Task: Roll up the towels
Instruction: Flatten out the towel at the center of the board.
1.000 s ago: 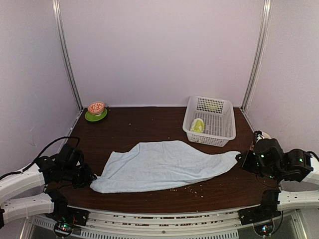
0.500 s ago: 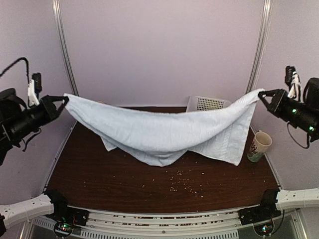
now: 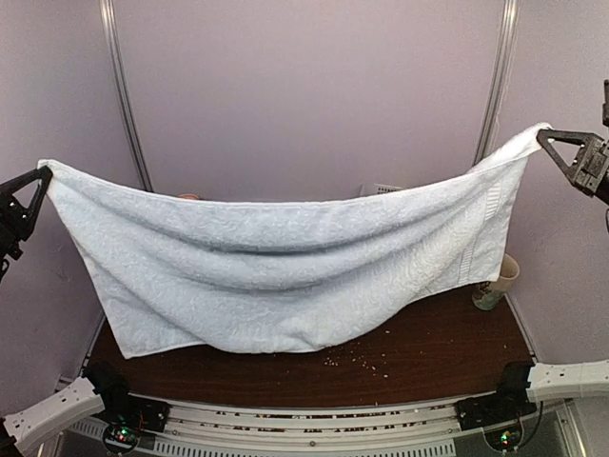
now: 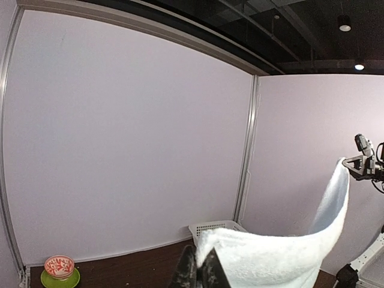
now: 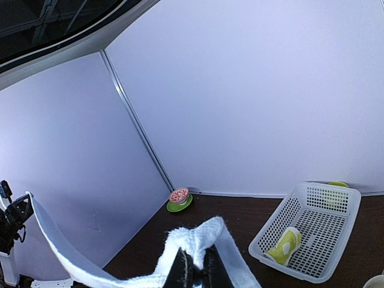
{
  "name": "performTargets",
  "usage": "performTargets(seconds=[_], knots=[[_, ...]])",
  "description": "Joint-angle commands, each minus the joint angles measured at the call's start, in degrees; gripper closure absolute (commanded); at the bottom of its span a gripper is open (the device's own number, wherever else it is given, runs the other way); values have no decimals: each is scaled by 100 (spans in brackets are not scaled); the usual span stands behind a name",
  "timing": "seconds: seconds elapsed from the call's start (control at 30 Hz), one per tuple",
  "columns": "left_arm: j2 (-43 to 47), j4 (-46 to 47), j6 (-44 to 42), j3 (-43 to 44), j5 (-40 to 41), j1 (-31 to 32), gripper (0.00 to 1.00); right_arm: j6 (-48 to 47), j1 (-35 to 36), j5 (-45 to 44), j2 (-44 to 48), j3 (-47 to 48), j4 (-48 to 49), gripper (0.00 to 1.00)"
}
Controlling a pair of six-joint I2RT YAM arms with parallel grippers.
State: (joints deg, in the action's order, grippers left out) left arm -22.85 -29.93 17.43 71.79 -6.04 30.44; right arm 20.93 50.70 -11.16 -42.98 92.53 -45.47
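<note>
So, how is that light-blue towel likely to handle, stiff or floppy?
Probably floppy: the light-blue towel sags deeply between the left gripper and right gripper. Likely light: two corner pinches carry it. Pushed, it would probably bunch, judging by its folds.

No legible text; cup (image 3: 497, 282) print perhaps lettering, too blurred

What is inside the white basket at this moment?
The right wrist view shows a small yellow-green towel lying near one end of the white basket. From above, the hanging light-blue towel covers nearly all of the basket.
</note>
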Motion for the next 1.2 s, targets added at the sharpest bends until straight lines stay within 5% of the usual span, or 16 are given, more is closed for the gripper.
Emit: performTargets(seconds=[0.0,0.17,0.37,0.57,0.83,1.17], knots=[[-444,196,-86,-357,316,15,100,23,-65,-504,-477,-110,-104,100],[-1335,321,-99,-581,1505,3,100,475,-1043,45,-1015,-602,496,100],[-1919,676,-335,-176,1505,-120,100,394,-1608,358,-1283,-764,1135,100],[-1379,503,-538,10,546,-118,100,41,-1607,936,-927,-886,1064,100],[230,-38,-311,-250,-825,-122,100,-130,-1537,2836,487,-1278,466,100],[86,189,-4,-1399,-187,-120,100,216,-1551,1733,815,-2337,702,100]])
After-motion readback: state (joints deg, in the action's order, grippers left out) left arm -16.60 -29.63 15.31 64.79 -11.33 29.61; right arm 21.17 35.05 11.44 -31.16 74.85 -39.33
